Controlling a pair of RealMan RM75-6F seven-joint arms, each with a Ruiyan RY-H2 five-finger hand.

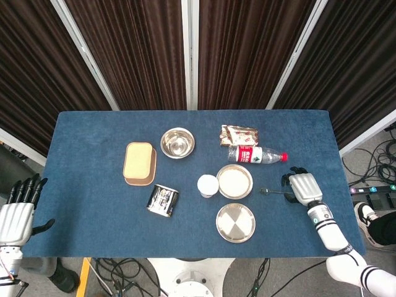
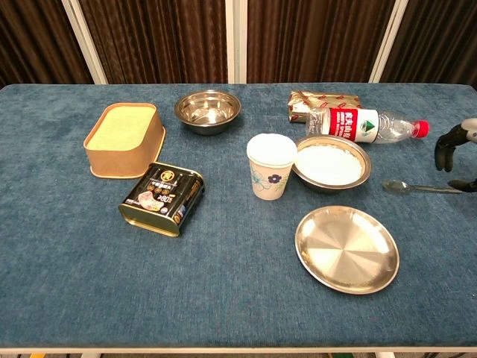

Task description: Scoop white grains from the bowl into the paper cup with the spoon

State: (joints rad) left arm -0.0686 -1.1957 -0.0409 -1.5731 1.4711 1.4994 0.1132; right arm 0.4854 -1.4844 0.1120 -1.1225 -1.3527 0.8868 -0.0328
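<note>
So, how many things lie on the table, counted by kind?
Steel bowls: 2, one empty, one with white grains
Steel plate: 1
Paper cup: 1
Spoon: 1
Water bottle: 1
Brown tub: 1
Tin: 1
Wrapped packet: 1
Total: 9

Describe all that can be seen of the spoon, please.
The spoon is small, slim and looks like shiny metal. It lies flat on the blue table, to the right of the bowl of white grains and apart from it, bowl end toward the bowl, handle pointing right. Its scoop looks empty. The right hand is at the handle's end, fingers curled down; whether they touch the handle cannot be told.
</note>
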